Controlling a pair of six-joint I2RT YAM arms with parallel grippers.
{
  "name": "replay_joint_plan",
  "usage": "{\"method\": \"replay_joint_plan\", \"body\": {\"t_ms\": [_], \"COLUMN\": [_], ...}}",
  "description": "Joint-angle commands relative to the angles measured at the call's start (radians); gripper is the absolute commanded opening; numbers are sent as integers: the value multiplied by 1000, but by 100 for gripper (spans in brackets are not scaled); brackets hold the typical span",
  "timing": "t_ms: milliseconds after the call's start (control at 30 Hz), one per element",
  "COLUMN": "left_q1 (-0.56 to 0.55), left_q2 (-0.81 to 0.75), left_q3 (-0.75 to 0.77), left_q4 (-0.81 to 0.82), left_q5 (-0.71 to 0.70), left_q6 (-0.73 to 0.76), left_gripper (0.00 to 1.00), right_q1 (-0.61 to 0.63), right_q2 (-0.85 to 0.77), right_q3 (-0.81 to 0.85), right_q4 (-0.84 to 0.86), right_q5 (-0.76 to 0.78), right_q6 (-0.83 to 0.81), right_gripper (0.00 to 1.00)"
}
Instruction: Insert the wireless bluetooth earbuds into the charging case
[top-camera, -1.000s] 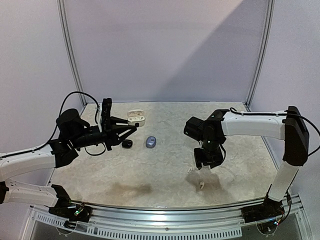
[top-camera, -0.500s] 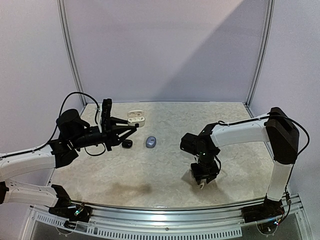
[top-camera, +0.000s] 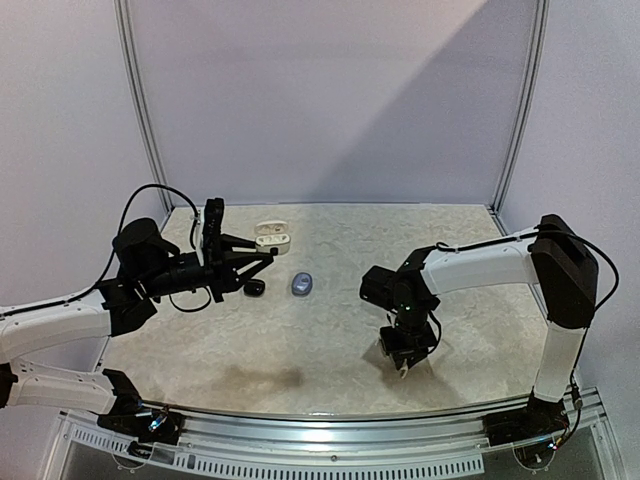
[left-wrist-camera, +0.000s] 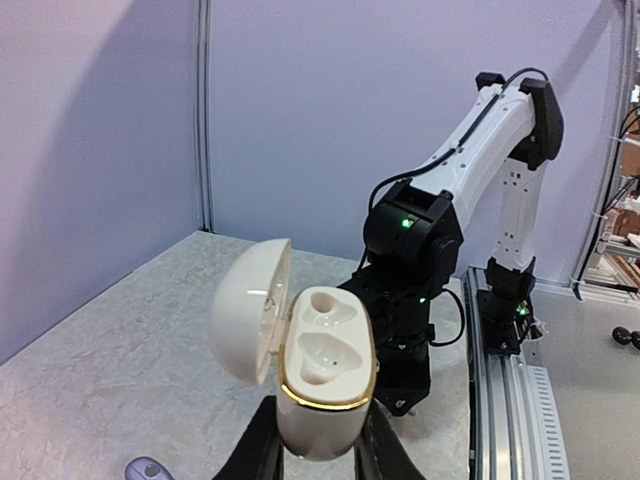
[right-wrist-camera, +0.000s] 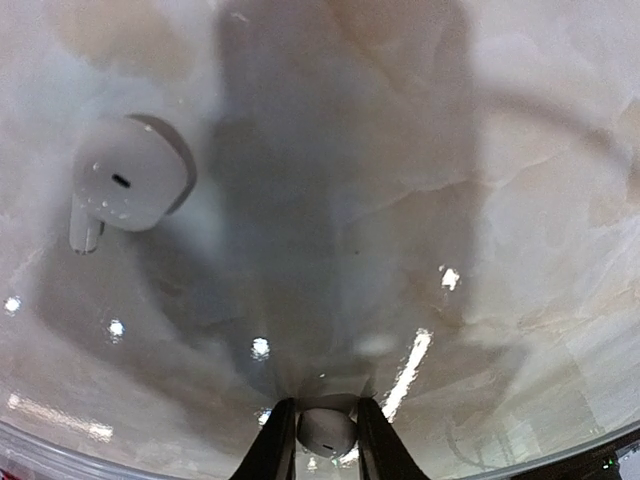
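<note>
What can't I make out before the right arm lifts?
Right wrist: whether the right gripper clamps the white earbud; the bottom edge cuts off the contact.
Left wrist: base of the charging case, hidden inside the left gripper.
Top view: dark item and bluish item, too small to identify.

White case (left-wrist-camera: 318, 400), upright and open, both wells (left-wrist-camera: 326, 352) empty. One white earbud (right-wrist-camera: 128, 178) lies on the table (right-wrist-camera: 500, 150); second earbud (right-wrist-camera: 327, 432), nearby, is clamped.

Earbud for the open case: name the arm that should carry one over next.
Right. The right pincer is clamped on a white earbud on the table; the left pincer is occupied holding the open charging case.
</note>
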Motion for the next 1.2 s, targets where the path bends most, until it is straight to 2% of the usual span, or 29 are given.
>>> {"method": "replay_joint_plan", "body": {"t_ms": [0,233,333,433,467,500,633,733,933,1167], "left_q1": [9,9,9,8,6,5,1,1,1,3], "left_q2": [-12,-14,-14,-6,1,2,-4,-14,-23,-24], "left_q3": [-11,-12,-17,-30,-37,-41,-50,-50,-46,-40], "left_q4": [-3,1,37,104,158,176,221,221,206,201], "left_q5": [5,0,-28,-53,-58,-62,-94,-103,-64,-53], "left_q6": [13,14,20,48,101,121,183,176,131,52], "left_gripper": [0,0,0,0,0,0,0,0,0,0], "right_q1": [7,7,13,65,147,177,232,231,232,232], "right_q2": [41,30,-23,-115,-207,-232,-355,-400,-361,-317], "right_q3": [4,69,192,348,414,400,266,183,165,180], "right_q4": [-30,-75,-101,-35,167,276,737,1024,1232,1241], "right_q5": [25,44,133,245,346,373,342,287,145,100], "right_q6": [-2,-31,-85,-199,-349,-403,-685,-770,-940,-1035], "right_gripper": [19,2,0,0,0,0,0,0,0,0]}}
